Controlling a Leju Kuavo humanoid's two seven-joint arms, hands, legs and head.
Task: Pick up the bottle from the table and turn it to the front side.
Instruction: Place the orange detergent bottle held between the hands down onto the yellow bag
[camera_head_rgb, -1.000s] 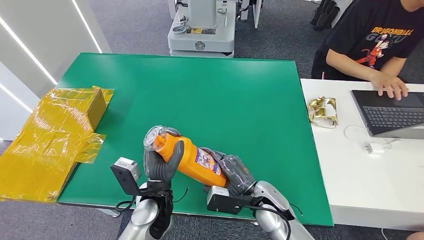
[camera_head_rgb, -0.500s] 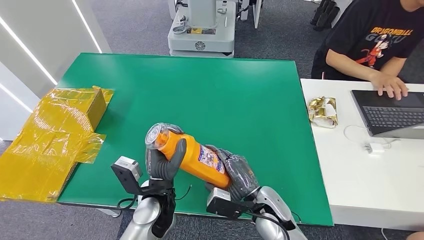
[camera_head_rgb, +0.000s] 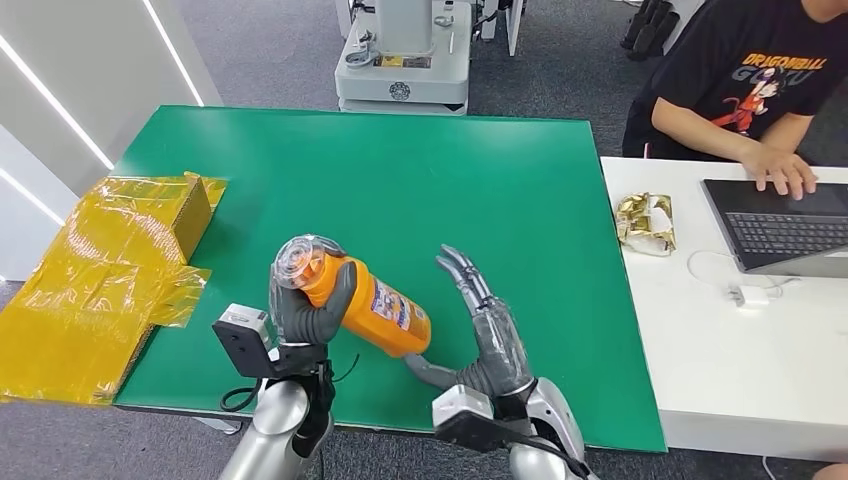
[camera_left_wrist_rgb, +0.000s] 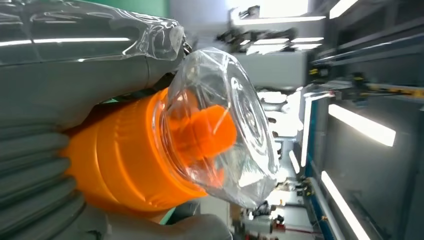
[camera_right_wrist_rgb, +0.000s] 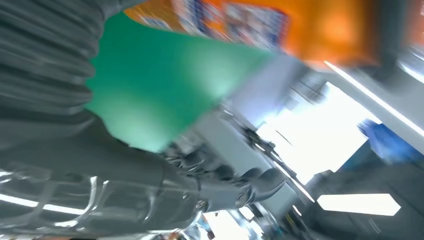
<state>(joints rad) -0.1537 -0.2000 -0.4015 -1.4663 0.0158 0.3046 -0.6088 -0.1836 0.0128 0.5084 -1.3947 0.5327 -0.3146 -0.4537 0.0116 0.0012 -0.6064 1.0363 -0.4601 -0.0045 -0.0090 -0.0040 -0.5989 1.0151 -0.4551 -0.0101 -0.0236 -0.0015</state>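
I have the bottle (camera_head_rgb: 352, 304) gripped in my left hand (camera_head_rgb: 305, 318) near its capped end, tilted above the near edge of the green surface (camera_head_rgb: 420, 180), its clear cap (camera_left_wrist_rgb: 235, 125) angled toward the left edge. My right hand (camera_head_rgb: 487, 335) stands just beside the bottle's base, fingers (camera_head_rgb: 462, 270) spread wide, holding nothing, thumb near the base; contact I cannot tell.

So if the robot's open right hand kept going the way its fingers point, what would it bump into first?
Probably nothing soon: the right hand points across bare green table, past the orange plastic bottle. Depth is unclear.
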